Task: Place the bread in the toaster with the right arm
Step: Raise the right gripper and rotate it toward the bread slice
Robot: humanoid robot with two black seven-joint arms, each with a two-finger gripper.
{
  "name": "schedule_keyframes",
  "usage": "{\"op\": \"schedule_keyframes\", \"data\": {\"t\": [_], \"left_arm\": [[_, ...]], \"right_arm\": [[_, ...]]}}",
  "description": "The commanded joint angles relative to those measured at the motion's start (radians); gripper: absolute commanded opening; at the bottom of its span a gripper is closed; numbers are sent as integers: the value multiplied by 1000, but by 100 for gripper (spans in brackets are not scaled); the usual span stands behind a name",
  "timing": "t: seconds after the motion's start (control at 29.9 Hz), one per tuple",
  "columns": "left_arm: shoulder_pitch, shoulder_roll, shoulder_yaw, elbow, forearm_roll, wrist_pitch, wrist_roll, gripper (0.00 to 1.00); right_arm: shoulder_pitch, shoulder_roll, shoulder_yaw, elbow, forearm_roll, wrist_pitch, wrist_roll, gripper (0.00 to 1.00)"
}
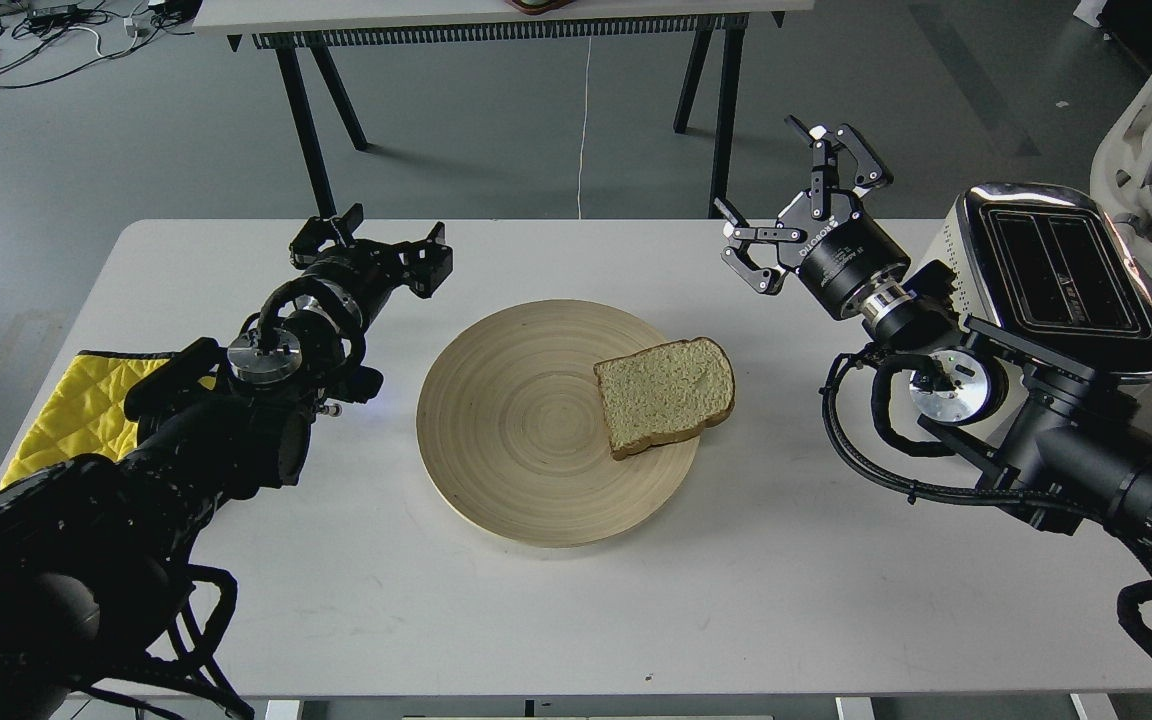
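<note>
on 1 plate (496, 480), 1 bread (664, 393); 1 toaster (1056, 270); 2 grippers

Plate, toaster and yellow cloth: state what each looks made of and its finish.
Plate: probably wood or bamboo, matte, going by its pale tan colour and concentric ring grain. Toaster: cream body that may be painted metal or plastic, with a mirror-shiny chrome top around black slots. Cloth: quilted fabric, soft and matte, shown by its diamond stitching.
</note>
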Motion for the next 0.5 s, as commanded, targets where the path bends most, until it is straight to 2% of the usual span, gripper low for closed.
{"op": "schedule_keyframes", "data": {"t": [0.0,0.2,0.33,0.47], "left_arm": [[0,0,0,0,0,0,0,100],[0,0,0,0,0,0,0,100],[0,0,0,0,0,0,0,100],[0,0,0,0,0,0,0,100]], "right_arm": [[45,-52,-9,6,-13,-51,-3,99],[104,-98,-22,27,-156,-181,-8,99],[119,-116,-44,119,-285,-347,-23,99],[125,-115,-79,216,-398,-508,-81,99]]}}
